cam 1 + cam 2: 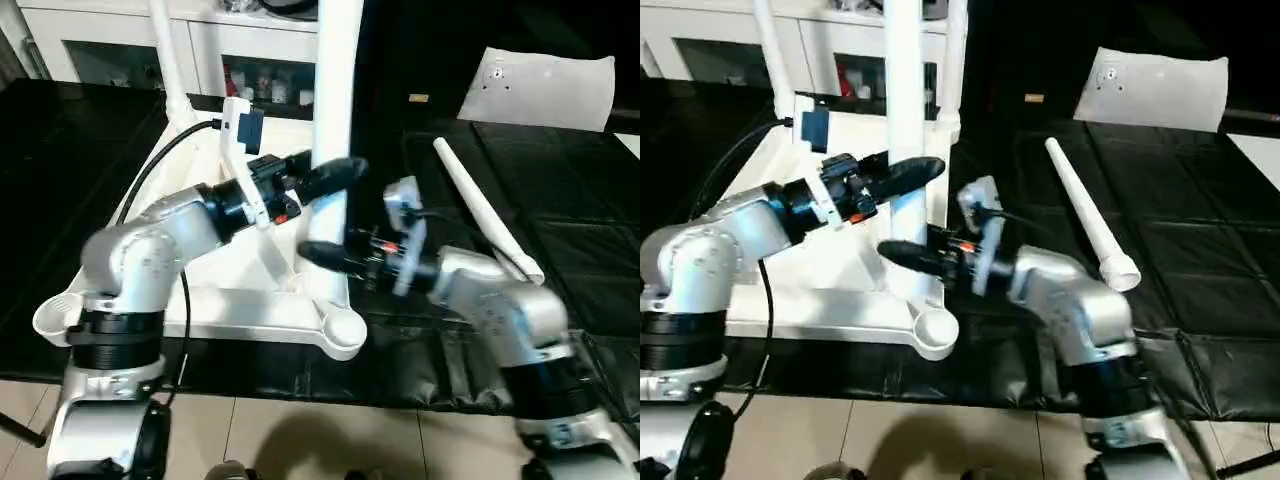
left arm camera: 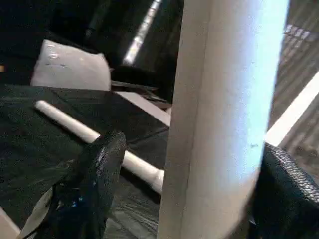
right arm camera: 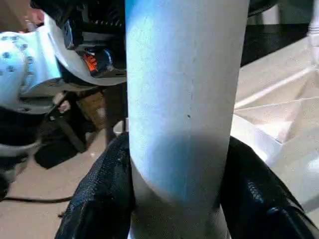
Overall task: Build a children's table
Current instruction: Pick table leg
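**Third leg upright by its near-corner socket**

Nearest us, our two silver forearms reach in over the upturned tabletop (image 1: 230,305), which lies ribbed side up on the black mat. We have both grippers at one upright leg (image 1: 332,120) that is by the tabletop's near right corner region.

Our right gripper (image 3: 177,199) is clamped on this leg low down, its two black fingers pressed against either side of the tube in the right wrist view. Our left gripper (image 1: 335,172) sits higher on the same leg, and its fingers (image 2: 94,174) stand apart from the tube with a visible gap on one side, so we judge it is loose around the leg and not gripping it.

Two more legs (image 1: 775,55) stand in the far sockets. One last leg (image 1: 1085,215) lies loose on the mat to our right, near a flat white board (image 1: 1160,90). The near right socket (image 1: 932,328) looks empty, as does the near left one (image 1: 55,312).

We judge the step in hand is seating the third leg. Next we need to push it fully home, free both grippers, then fetch the loose leg with our right arm.
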You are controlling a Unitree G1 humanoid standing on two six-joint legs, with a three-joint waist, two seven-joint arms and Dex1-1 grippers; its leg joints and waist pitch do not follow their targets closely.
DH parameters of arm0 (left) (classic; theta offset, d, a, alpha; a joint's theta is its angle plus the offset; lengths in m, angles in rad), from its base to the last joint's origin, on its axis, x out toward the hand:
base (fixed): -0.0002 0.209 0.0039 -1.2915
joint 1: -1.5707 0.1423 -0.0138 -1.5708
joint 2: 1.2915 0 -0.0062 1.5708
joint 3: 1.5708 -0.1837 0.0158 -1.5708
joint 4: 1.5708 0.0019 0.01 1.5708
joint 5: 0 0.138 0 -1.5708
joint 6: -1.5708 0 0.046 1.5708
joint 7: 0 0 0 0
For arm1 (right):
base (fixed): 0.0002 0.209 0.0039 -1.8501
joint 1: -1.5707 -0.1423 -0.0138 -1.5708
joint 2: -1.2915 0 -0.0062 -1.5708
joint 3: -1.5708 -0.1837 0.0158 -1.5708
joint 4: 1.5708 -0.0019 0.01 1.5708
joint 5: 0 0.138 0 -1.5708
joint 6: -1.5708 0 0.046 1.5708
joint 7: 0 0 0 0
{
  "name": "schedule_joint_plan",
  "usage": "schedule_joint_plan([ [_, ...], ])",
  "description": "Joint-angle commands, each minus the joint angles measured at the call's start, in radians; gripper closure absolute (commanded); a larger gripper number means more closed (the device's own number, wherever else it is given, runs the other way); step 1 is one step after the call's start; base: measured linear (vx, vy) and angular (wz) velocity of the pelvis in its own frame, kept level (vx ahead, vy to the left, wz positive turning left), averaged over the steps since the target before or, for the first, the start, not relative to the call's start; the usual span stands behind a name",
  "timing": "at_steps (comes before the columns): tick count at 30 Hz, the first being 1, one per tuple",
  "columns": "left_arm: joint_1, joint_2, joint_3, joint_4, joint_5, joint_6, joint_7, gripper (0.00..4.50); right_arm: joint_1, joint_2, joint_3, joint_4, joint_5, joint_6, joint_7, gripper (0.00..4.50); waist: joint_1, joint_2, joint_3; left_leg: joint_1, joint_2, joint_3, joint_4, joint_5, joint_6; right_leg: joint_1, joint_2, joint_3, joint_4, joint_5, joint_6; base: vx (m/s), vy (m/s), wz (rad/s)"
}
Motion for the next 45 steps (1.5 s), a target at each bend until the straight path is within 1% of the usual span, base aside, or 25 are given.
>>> schedule_joint_plan([
  [1, -0.002, 0.009, 0.003, -0.027, -0.026, 0.021, -0.022, 0.76, -0.008, -0.018, -0.037, -0.029, 0.031, 0.013, 0.033, 2.57, 0.003, 0.005, -0.077, 0.014, 0.03, -0.006, -0.063, -0.153, -0.003, 0.053, -0.066, 0.041, -0.069, -0.227, -0.174, 0.0, 0.0, 0.0],
  [4, -0.002, 0.001, 0.018, -0.036, -0.059, 0.036, -0.034, 0.76, -0.011, -0.022, -0.043, -0.027, 0.041, 0.019, 0.044, 2.57, 0.006, 0.005, -0.076, 0.013, 0.028, -0.005, -0.063, -0.154, -0.006, 0.053, -0.065, 0.041, -0.07, -0.24, -0.176, 0.0, 0.0, 0.0],
  [5, -0.001, -0.001, 0.029, -0.045, -0.095, 0.052, -0.048, 0.76, -0.013, -0.023, -0.047, -0.026, 0.049, 0.022, 0.053, 2.57, 0.006, 0.005, -0.076, 0.013, 0.029, -0.006, -0.063, -0.158, -0.007, 0.053, -0.066, 0.04, -0.071, -0.25, -0.173, 0.0, 0.0, 0.0],
  [7, 0.0, -0.001, 0.034, -0.047, -0.112, 0.062, -0.056, 0.76, -0.013, -0.024, -0.048, -0.026, 0.054, 0.024, 0.056, 2.57, 0.007, 0.004, -0.077, 0.013, 0.028, -0.005, -0.062, -0.157, -0.008, 0.053, -0.067, 0.04, -0.071, -0.258, -0.174, 0.0, 0.0, 0.0],
  [10, 0.007, 0.014, 0.034, -0.053, -0.157, 0.096, -0.098, 0.76, -0.009, -0.034, -0.044, -0.031, 0.076, 0.033, 0.078, 2.57, 0.006, 0.004, -0.077, 0.014, 0.027, -0.005, -0.062, -0.158, -0.01, 0.052, -0.065, 0.039, -0.071, -0.258, -0.172, 0.0, 0.0, 0.0],
  [11, 0.009, 0.018, 0.034, -0.051, -0.164, 0.101, -0.107, 0.76, -0.006, -0.038, -0.042, -0.032, 0.083, 0.035, 0.088, 2.57, 0.007, 0.006, -0.077, 0.014, 0.027, -0.005, -0.063, -0.158, -0.007, 0.053, -0.065, 0.039, -0.072, -0.259, -0.169, 0.0, 0.0, 0.0],
  [13, 0.009, 0.024, 0.031, -0.043, -0.159, 0.097, -0.111, 0.48, -0.002, -0.044, -0.04, -0.036, 0.088, 0.04, 0.102, 2.57, 0.007, 0.005, -0.077, 0.014, 0.029, -0.006, -0.063, -0.156, -0.006, 0.053, -0.065, 0.039, -0.072, -0.254, -0.168, 0.0, 0.0, 0.0],
  [15, 0.009, 0.026, 0.03, -0.042, -0.157, 0.095, -0.111, 0.38, -0.001, -0.047, -0.04, -0.037, 0.089, 0.041, 0.105, 2.57, 0.008, 0.005, -0.076, 0.013, 0.028, -0.006, -0.063, -0.154, -0.008, 0.053, -0.064, 0.039, -0.072, -0.256, -0.167, 0.0, 0.0, 0.0],
  [17, 0.013, 0.035, 0.007, -0.039, -0.119, 0.064, -0.113, 0.34, 0.002, -0.057, -0.033, -0.039, 0.079, 0.036, 0.109, 2.57, 0.008, 0.005, -0.076, 0.014, 0.029, -0.007, -0.064, -0.157, -0.009, 0.053, -0.065, 0.039, -0.073, -0.263, -0.162, 0.0, 0.0, 0.0],
  [18, 0.015, 0.037, 0.002, -0.038, -0.112, 0.057, -0.115, 0.55, 0.002, -0.06, -0.03, -0.039, 0.076, 0.033, 0.11, 2.57, 0.008, 0.005, -0.076, 0.014, 0.029, -0.006, -0.064, -0.158, -0.01, 0.053, -0.065, 0.04, -0.074, -0.264, -0.158, 0.0, 0.0, 0.0],
  [19, 0.016, 0.035, 0.001, -0.032, -0.104, 0.047, -0.112, 0.71, 0.003, -0.068, -0.021, -0.037, 0.056, 0.019, 0.107, 2.57, 0.009, 0.008, -0.076, 0.014, 0.029, -0.007, -0.064, -0.158, -0.012, 0.053, -0.066, 0.04, -0.073, -0.265, -0.156, 0.0, 0.0, 0.0],
  [21, 0.017, 0.035, -0.001, -0.022, -0.09, 0.021, -0.114, 0.73, 0.003, -0.077, -0.007, -0.033, 0.033, -0.002, 0.107, 2.57, 0.008, 0.008, -0.077, 0.013, 0.028, -0.006, -0.064, -0.155, -0.017, 0.054, -0.065, 0.04, -0.074, -0.264, -0.155, 0.0, 0.0, 0.0],
  [23, 0.021, 0.04, -0.011, -0.022, -0.076, 0.001, -0.126, 1.03, 0.002, -0.075, -0.007, -0.031, 0.03, -0.012, 0.1, 2.58, 0.008, 0.007, -0.078, 0.014, 0.028, -0.006, -0.064, -0.158, -0.015, 0.054, -0.065, 0.04, -0.074, -0.261, -0.157, 0.0, 0.0, 0.0],
  [24, 0.021, 0.04, -0.011, -0.022, -0.076, 0.001, -0.126, 1.13, 0.002, -0.075, -0.007, -0.031, 0.03, -0.012, 0.1, 2.58, 0.007, 0.009, -0.077, 0.013, 0.029, -0.007, -0.064, -0.16, -0.015, 0.054, -0.065, 0.04, -0.073, -0.261, -0.157, 0.0, 0.0, 0.0],
  [25, 0.025, 0.041, -0.016, -0.023, -0.072, -0.003, -0.129, 1.13, 0.002, -0.074, -0.007, -0.031, 0.025, -0.018, 0.097, 2.58, 0.008, 0.009, -0.078, 0.014, 0.029, -0.007, -0.064, -0.16, -0.015, 0.053, -0.065, 0.04, -0.073, -0.258, -0.159, 0.0, 0.0, 0.0],
  [27, 0.034, 0.042, -0.027, -0.028, -0.064, -0.018, -0.14, 1.34, 0.002, -0.073, -0.006, -0.031, 0.018, -0.026, 0.091, 2.58, 0.008, 0.011, -0.078, 0.014, 0.029, -0.007, -0.064, -0.16, -0.014, 0.053, -0.065, 0.04, -0.072, -0.249, -0.164, 0.0, 0.0, 0.0],
  [28, 0.036, 0.041, -0.027, -0.03, -0.068, -0.017, -0.143, 1.47, 0.002, -0.073, -0.005, -0.031, 0.015, -0.029, 0.089, 2.58, 0.007, 0.01, -0.078, 0.014, 0.029, -0.006, -0.064, -0.16, -0.014, 0.053, -0.065, 0.04, -0.072, -0.247, -0.166, 0.0, 0.0, 0.0],
  [31, 0.04, 0.038, -0.029, -0.033, -0.071, -0.019, -0.146, 1.64, 0.002, -0.074, -0.003, -0.029, 0.01, -0.035, 0.089, 2.58, 0.007, 0.009, -0.077, 0.015, 0.029, -0.006, -0.064, -0.168, -0.016, 0.052, -0.064, 0.039, -0.072, -0.254, -0.17, 0.0, 0.0, 0.0],
  [32, 0.045, 0.04, -0.04, -0.034, -0.063, -0.025, -0.15, 1.86, 0.002, -0.074, 0.0, -0.027, 0.002, -0.042, 0.088, 2.58, 0.007, 0.011, -0.077, 0.015, 0.029, -0.007, -0.064, -0.174, -0.018, 0.053, -0.065, 0.04, -0.073, -0.262, -0.168, 0.0, 0.0, 0.0],
  [33, 0.053, 0.043, -0.059, -0.035, -0.043, -0.037, -0.155, 1.86, 0.002, -0.074, 0.003, -0.024, -0.006, -0.049, 0.087, 2.58, 0.007, 0.009, -0.076, 0.015, 0.029, -0.007, -0.065, -0.176, -0.016, 0.052, -0.065, 0.04, -0.075, -0.265, -0.166, 0.0, 0.0, 0.0],
  [35, 0.057, 0.043, -0.067, -0.034, -0.033, -0.044, -0.158, 2.04, 0.002, -0.074, 0.005, -0.023, -0.009, -0.053, 0.086, 2.58, 0.006, 0.009, -0.077, 0.015, 0.03, -0.007, -0.065, -0.174, -0.016, 0.053, -0.064, 0.04, -0.073, -0.262, -0.163, 0.0, 0.0, 0.0],
  [38, 0.078, 0.045, -0.099, -0.043, -0.014, -0.056, -0.173, 2.07, 0.004, -0.074, 0.016, -0.017, -0.023, -0.068, 0.082, 2.58, 0.007, 0.01, -0.078, 0.016, 0.031, -0.008, -0.065, -0.167, -0.015, 0.052, -0.065, 0.04, -0.071, -0.245, -0.168, 0.0, 0.0, 0.0],
  [41, 0.084, 0.042, -0.104, -0.047, -0.015, -0.054, -0.173, 2.07, 0.003, -0.073, 0.018, -0.014, -0.029, -0.072, 0.083, 2.58, 0.005, 0.01, -0.077, 0.015, 0.03, -0.007, -0.065, -0.172, -0.015, 0.053, -0.064, 0.04, -0.071, -0.244, -0.172, 0.0, 0.0, 0.0],
  [43, 0.087, 0.04, -0.107, -0.049, -0.015, -0.057, -0.173, 2.07, 0.004, -0.074, 0.021, -0.013, -0.034, -0.075, 0.084, 2.58, 0.005, 0.01, -0.076, 0.015, 0.03, -0.007, -0.066, -0.182, -0.017, 0.052, -0.065, 0.04, -0.073, -0.261, -0.168, 0.0, 0.0, 0.0],
  [45, 0.087, 0.034, -0.103, -0.046, -0.017, -0.062, -0.17, 2.07, 0.004, -0.074, 0.021, -0.012, -0.035, -0.077, 0.085, 2.58, 0.005, 0.008, -0.076, 0.015, 0.03, -0.007, -0.065, -0.179, -0.016, 0.053, -0.065, 0.041, -0.073, -0.263, -0.167, 0.0, 0.0, 0.0],
])
